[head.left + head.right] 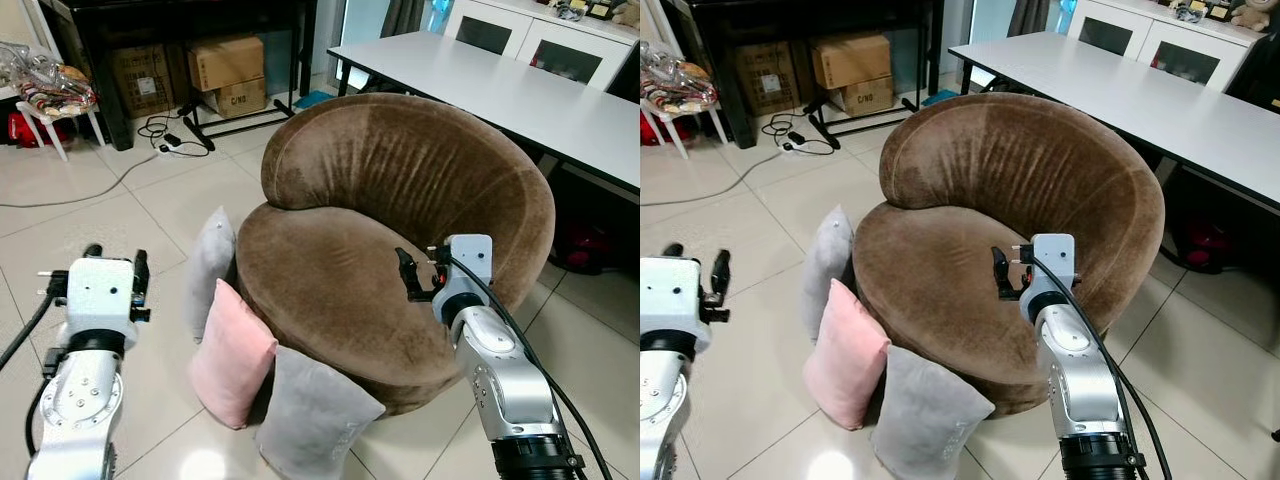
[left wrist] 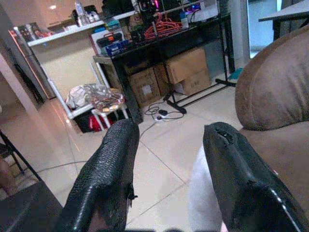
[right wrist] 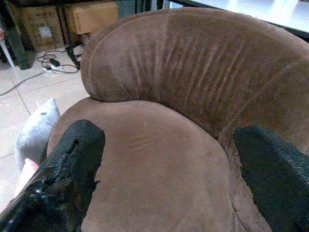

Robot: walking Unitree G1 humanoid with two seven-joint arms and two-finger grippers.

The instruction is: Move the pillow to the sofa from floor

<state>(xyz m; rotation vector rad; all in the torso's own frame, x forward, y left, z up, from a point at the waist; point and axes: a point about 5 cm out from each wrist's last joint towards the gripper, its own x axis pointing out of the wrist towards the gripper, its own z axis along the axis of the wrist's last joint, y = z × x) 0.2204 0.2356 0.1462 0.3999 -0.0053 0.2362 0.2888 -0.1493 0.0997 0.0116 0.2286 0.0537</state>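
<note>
Three pillows lean on the floor against the left front of the round brown sofa (image 1: 400, 220): a grey pillow (image 1: 212, 262) furthest back, a pink pillow (image 1: 232, 355) in the middle, and another grey pillow (image 1: 312, 415) nearest me. My left gripper (image 1: 117, 262) is raised over the tiles left of the pillows, open and holding nothing; its wrist view looks past its fingers (image 2: 104, 179) at the back grey pillow (image 2: 205, 193). My right gripper (image 1: 412, 275) hovers over the right side of the sofa seat (image 3: 154, 159), open and holding nothing.
A long white table (image 1: 520, 90) stands behind and right of the sofa, with a red object (image 1: 585, 245) under it. Cardboard boxes (image 1: 225, 65) sit under a black desk at the back. Cables and a power strip (image 1: 165, 138) lie on the tiles. A white stool (image 1: 55, 100) stands at the far left.
</note>
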